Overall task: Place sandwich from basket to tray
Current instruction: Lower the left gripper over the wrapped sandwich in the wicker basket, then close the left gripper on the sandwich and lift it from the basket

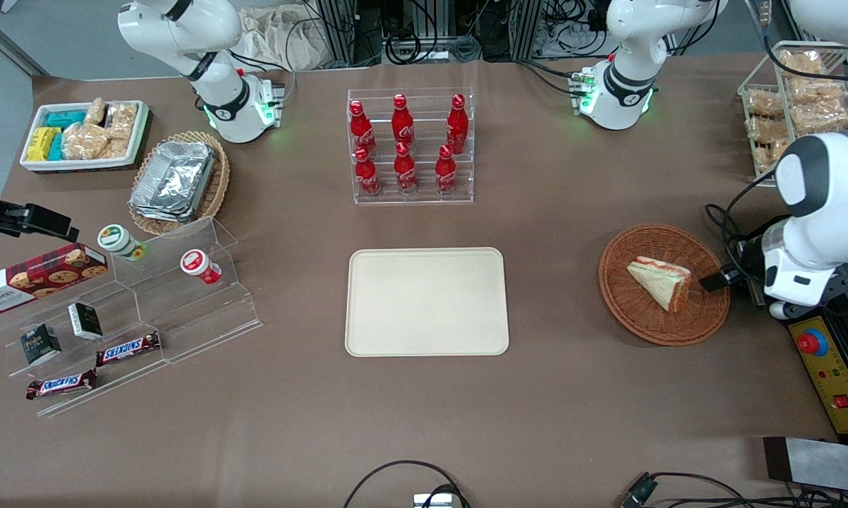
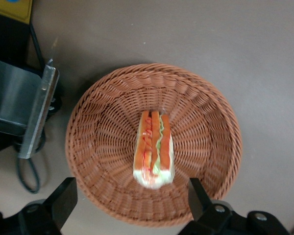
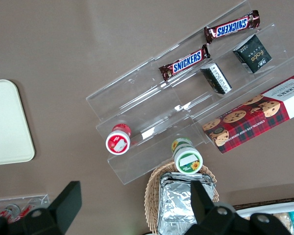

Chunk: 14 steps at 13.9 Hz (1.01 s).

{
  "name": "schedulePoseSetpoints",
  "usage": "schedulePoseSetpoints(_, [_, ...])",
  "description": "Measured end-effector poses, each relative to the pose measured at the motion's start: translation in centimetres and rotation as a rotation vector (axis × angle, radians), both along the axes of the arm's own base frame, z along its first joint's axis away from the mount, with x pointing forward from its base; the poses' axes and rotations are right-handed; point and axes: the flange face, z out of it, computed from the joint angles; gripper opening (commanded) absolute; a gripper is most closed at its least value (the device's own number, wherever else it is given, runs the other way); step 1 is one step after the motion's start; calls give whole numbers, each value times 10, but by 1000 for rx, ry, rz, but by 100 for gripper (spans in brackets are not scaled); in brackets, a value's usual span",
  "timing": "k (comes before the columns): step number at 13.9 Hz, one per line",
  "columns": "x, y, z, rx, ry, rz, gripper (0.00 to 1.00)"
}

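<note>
The sandwich [image 1: 660, 282] is a white-bread wedge with red-orange and green layers. It lies in the round reddish-brown wicker basket [image 1: 632, 314] toward the working arm's end of the table. The left wrist view shows the sandwich [image 2: 154, 147] with its cut side up in the middle of the basket [image 2: 103, 127]. My left gripper [image 1: 719, 279] hovers over the basket's rim, open and empty, with its fingers wide apart above the rim [image 2: 131, 201] and clear of the sandwich. The cream-beige tray [image 1: 427, 302] lies bare at the table's middle.
A clear rack of red cola bottles [image 1: 410, 144] stands farther from the front camera than the tray. A yellow control box with a red button [image 1: 830, 370] and cables [image 1: 727, 226] lie beside the basket. A wire rack of bagged snacks [image 1: 794, 99] stands nearby.
</note>
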Motion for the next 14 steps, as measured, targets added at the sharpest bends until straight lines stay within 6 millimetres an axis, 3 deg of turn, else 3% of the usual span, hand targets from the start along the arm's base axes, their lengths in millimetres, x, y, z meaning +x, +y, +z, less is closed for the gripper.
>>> schedulePoseSetpoints(5, [-17,-7,-47,-14,-68,36,100])
schedulePoseSetpoints(14, [-25,-11,-101,-44,-41,46,100])
